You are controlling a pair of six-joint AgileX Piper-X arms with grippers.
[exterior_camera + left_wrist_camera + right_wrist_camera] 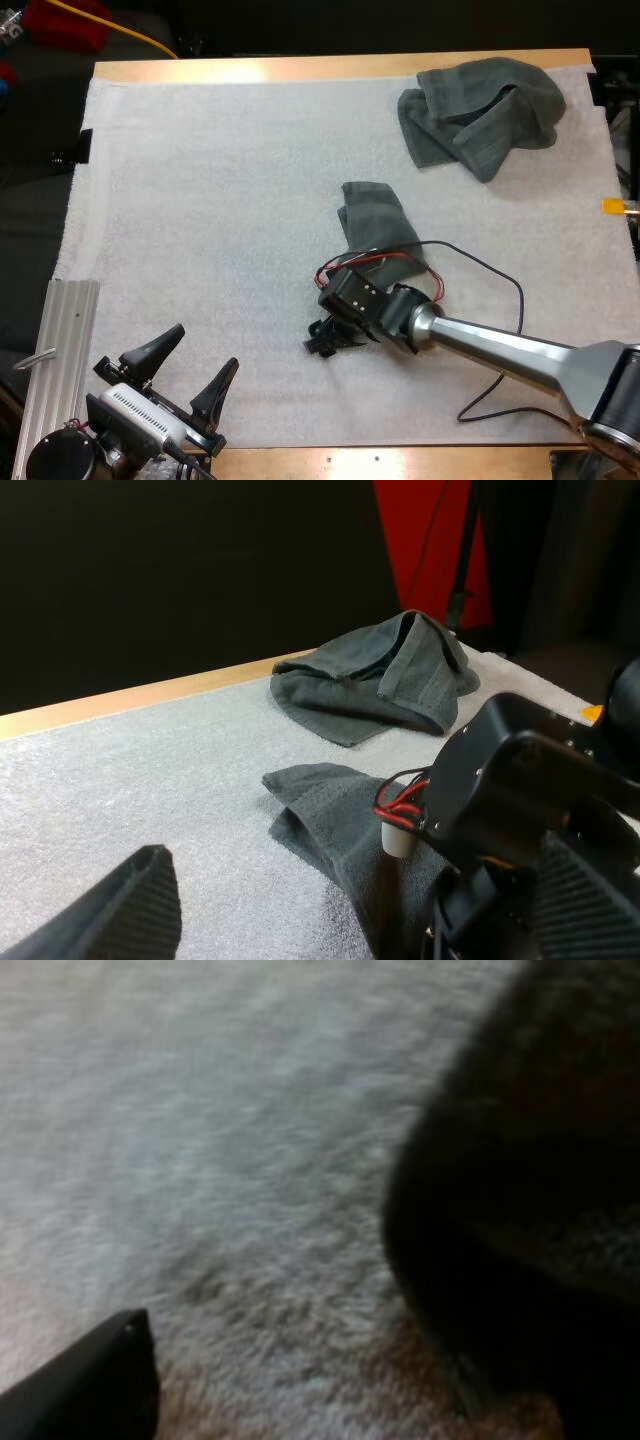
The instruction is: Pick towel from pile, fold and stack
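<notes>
At the mat's [200, 200] near left corner the left gripper [203, 352] hovers with its black fingers [110, 910], ribbed on their pads, spread wide and clear of anything. Beside it, a ribbed aluminium rail [60, 340] lies along the near left edge. Nearer the middle, the right gripper [322, 338] sits low on the foamy white mat; whether it is spread or pinching cannot be told. Just beyond it lies a narrow, rumpled grey-green towel [375, 215]. A larger crumpled towel [480, 115] is heaped at the far right corner, by the wooden table's [300, 68] edge.
</notes>
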